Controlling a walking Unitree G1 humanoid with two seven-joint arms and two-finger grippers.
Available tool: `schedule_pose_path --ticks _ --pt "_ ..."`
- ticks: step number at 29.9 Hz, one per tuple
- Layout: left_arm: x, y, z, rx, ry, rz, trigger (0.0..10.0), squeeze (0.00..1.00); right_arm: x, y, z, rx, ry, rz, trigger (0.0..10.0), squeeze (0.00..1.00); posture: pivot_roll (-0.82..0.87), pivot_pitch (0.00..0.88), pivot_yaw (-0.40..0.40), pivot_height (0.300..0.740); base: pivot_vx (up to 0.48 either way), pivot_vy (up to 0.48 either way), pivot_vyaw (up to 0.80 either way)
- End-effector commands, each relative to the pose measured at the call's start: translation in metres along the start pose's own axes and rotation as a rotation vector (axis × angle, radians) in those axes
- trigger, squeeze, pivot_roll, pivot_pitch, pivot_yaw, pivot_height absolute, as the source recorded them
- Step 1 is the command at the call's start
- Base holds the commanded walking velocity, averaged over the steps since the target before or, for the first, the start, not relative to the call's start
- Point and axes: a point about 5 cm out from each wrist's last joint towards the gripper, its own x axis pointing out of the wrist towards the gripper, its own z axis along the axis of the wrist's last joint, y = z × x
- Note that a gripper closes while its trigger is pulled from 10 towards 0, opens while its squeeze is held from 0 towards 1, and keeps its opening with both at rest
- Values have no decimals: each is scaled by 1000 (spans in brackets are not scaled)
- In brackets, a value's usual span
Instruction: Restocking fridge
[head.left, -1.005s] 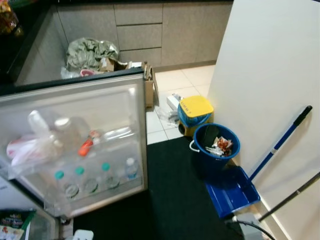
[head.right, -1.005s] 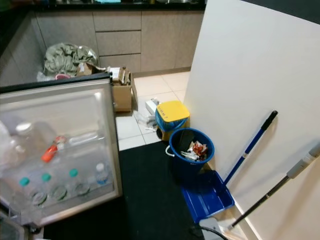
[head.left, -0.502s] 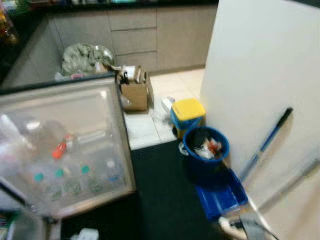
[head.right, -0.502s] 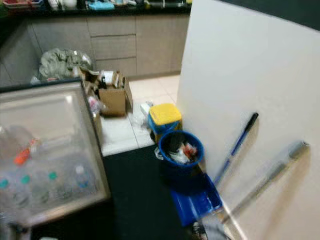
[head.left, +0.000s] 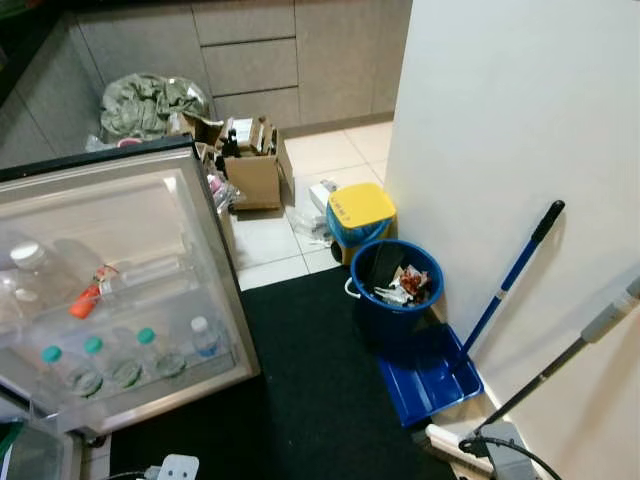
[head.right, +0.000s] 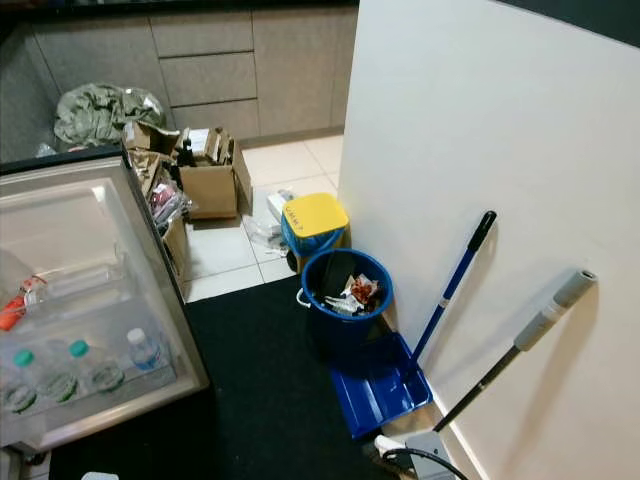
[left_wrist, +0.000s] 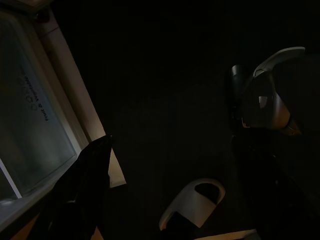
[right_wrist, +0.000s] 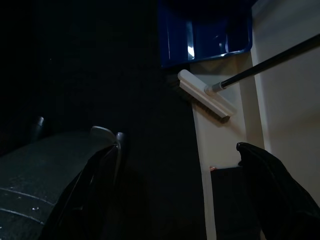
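An open fridge door (head.left: 150, 230) is seen at the left, its lower shelf lined with capped water bottles (head.left: 125, 360), while a cardboard box (head.left: 255, 165) stands on the tiles just behind it. Toward the middle, a yellow-lidded bin (head.left: 360, 215) and a blue bucket (head.left: 397, 290) of rubbish are set at the edge of a black mat (head.left: 310, 400), and a blue dustpan (head.left: 430, 375) is leaned against the white wall (head.left: 500, 130) at the right. The left gripper (left_wrist: 165, 200) is hung low over the dark floor beside the fridge, its fingers spread wide, and the right gripper (right_wrist: 180, 195) is held with fingers spread wide above the mat near the dustpan.
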Motion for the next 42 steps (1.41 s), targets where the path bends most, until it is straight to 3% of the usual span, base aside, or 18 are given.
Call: schedule_pose_path --ticks 1,42 --pt "0 1 -1 1 7 3 10000 0 0 0 1 -6 -7 -4 10000 0 -6 0 -26 740 0 0 663" --pt "-1 2 -3 10 15 1 10000 0 -1 -4 -2 -60 4 -25 10000 0 -9 0 -29 740 0 0 797"
